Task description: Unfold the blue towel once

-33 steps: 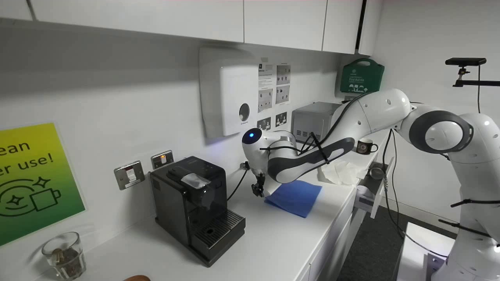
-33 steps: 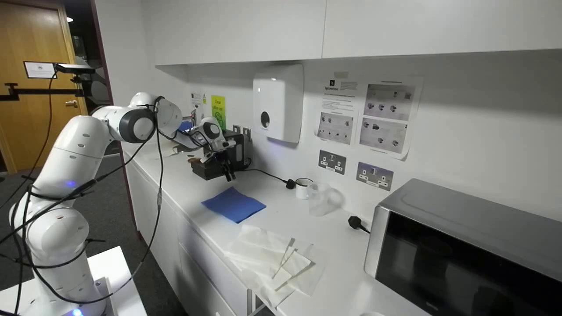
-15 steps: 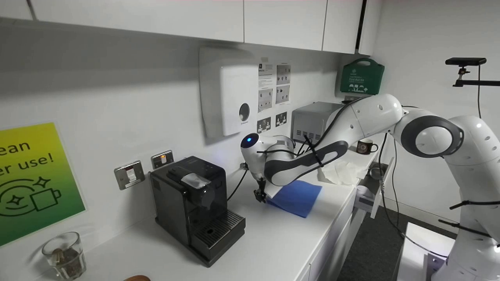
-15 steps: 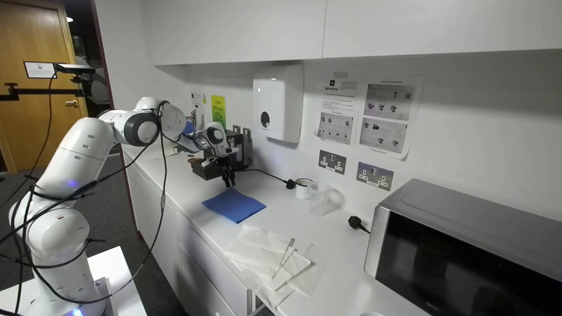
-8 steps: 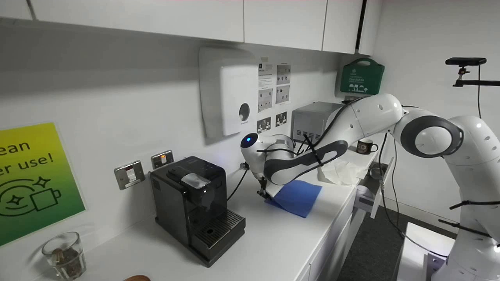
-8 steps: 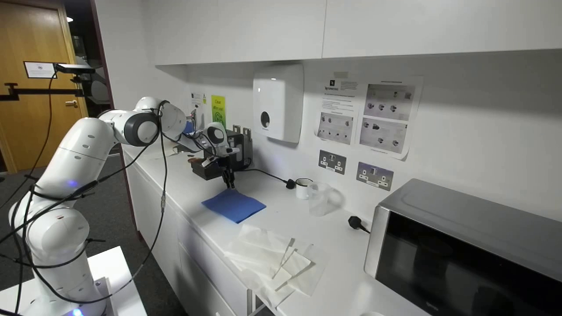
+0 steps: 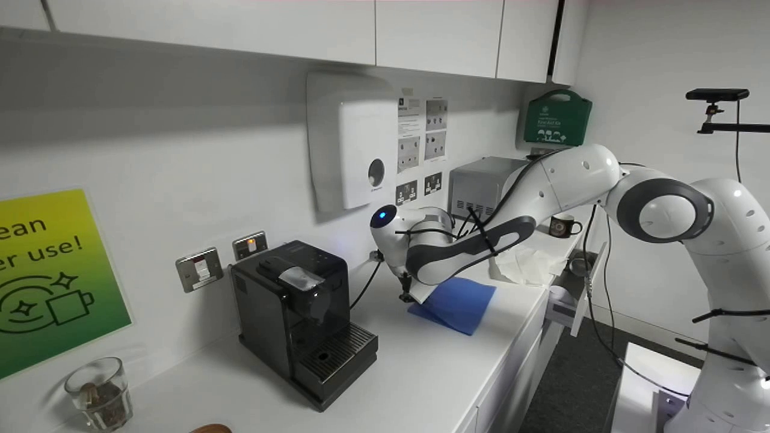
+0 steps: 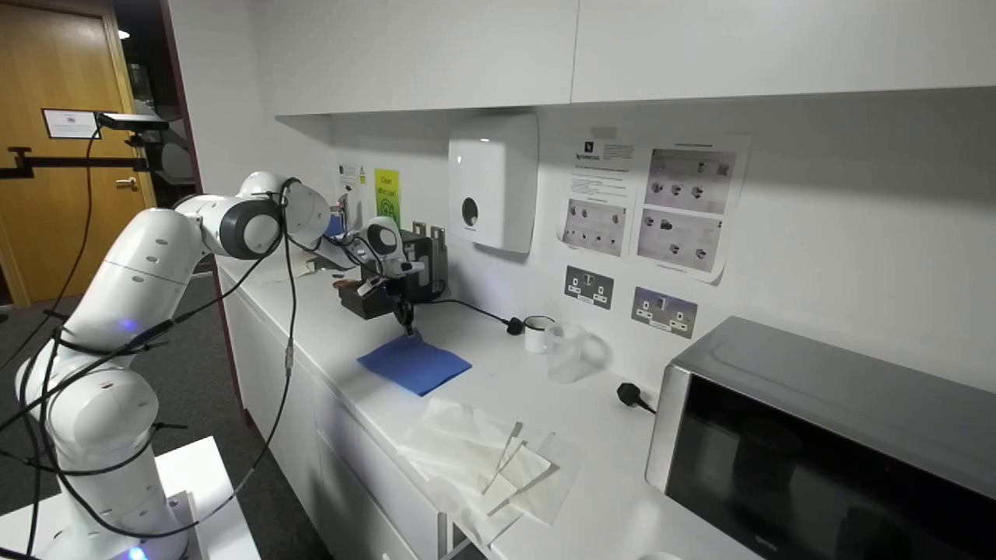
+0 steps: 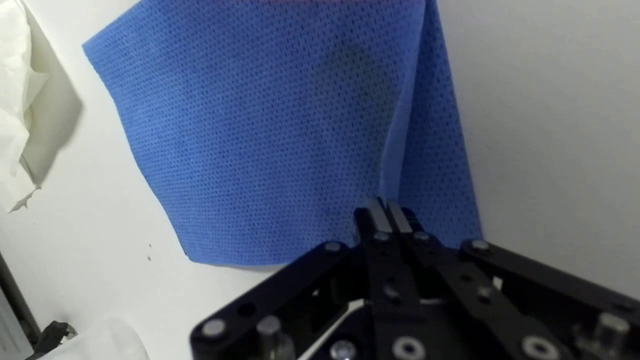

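The blue towel (image 9: 260,140) lies folded on the white counter, its upper layer stopping short of the lower layer's right edge in the wrist view. My gripper (image 9: 384,205) is shut, and the upper layer's raised edge runs in between the fingertips. How much cloth is pinched is hard to see. In both exterior views the gripper (image 8: 410,333) points down at the towel's coffee-machine side, and the rest of the towel (image 7: 466,304) lies flat. Part of that near side is hidden by the fingers.
A black coffee machine (image 7: 301,325) stands on the counter near the gripper. Crumpled white paper (image 8: 498,474) lies on the towel's far side, before the microwave (image 8: 778,435). By the wall are a white mug (image 8: 537,336) and a clear plastic cup (image 8: 566,356). A drawer (image 7: 562,310) is pulled out.
The gripper came down to the towel's edge, then its fingers came together from open to shut on the upper layer. The towel has stayed in place, lifting slightly at the fingertips.
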`<state>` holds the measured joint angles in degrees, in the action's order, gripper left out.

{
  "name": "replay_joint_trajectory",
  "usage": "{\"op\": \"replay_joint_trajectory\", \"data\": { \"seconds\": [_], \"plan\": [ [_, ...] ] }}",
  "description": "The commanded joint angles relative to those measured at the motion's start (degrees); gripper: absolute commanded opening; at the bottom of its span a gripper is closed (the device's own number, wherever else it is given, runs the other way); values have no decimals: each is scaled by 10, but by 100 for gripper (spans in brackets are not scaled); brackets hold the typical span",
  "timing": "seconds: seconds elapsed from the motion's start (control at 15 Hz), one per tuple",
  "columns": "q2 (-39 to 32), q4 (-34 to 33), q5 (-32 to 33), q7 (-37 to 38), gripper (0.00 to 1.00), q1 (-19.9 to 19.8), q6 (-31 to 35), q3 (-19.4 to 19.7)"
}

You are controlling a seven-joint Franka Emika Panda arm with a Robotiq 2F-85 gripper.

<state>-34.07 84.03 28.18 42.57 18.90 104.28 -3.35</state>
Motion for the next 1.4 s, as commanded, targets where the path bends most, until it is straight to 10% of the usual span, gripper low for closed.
{"op": "replay_joint_trajectory", "data": {
  "seconds": [0.0, 1.33],
  "plan": [
    [14, -12, -18, -2, 0, 6, -6, 11],
    [125, 78, 31, 380, 0, 35, 83, 32]
  ]
}}
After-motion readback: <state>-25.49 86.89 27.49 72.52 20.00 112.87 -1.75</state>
